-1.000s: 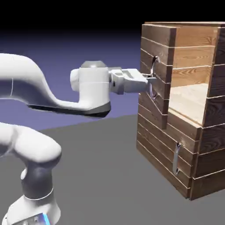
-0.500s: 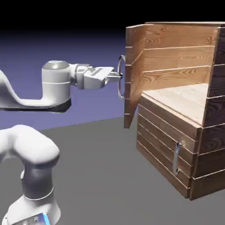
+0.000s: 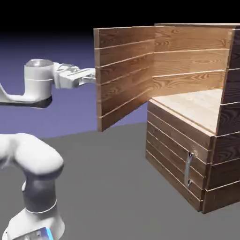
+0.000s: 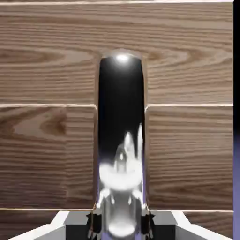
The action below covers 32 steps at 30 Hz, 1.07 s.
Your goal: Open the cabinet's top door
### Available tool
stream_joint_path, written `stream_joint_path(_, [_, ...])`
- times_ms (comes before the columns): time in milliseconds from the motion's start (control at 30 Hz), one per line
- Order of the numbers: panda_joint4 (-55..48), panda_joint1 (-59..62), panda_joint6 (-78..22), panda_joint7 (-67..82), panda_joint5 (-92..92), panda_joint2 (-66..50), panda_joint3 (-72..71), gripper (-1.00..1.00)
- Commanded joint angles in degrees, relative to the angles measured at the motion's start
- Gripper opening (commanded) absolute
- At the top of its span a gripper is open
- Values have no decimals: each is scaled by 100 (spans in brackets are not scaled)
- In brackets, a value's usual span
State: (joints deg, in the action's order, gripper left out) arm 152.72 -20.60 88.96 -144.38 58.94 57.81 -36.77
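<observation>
The top door (image 3: 124, 70) has swung wider since; claw (image 3: 89, 77) clenched on its handle (image 4: 121, 154)

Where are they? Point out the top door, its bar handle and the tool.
top door (image 3: 124, 70), exterior view, middle of its inner plank face.
bar handle (image 4: 121, 122), hand view, middle of the shiny bar.
tool (image 3: 92, 76), exterior view, its tips at the door's edge.

**Brown planks, silver bars, white arm**

The cabinet (image 3: 187, 154) and its top door (image 3: 124, 75) are brown horizontal planks with pale seams; the inside shelf (image 3: 197, 105) is pale wood. The handle (image 4: 121, 140) is shiny silver. The arm (image 3: 37, 79) is white, the table (image 3: 112, 187) grey, the backdrop (image 3: 47, 51) blue-violet.
</observation>
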Motion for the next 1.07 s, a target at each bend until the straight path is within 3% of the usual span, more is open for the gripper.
stream_joint_path(0, [-168,109,-207,-37,-152,-135,-209,-100])
stream_joint_path(500, [-2994,2828,-2770,-444,-1496,-1639,-3254,-100])
stream_joint_path(1033, [-5737,6149,-4233,247,-2245,-926,-5516,-100])
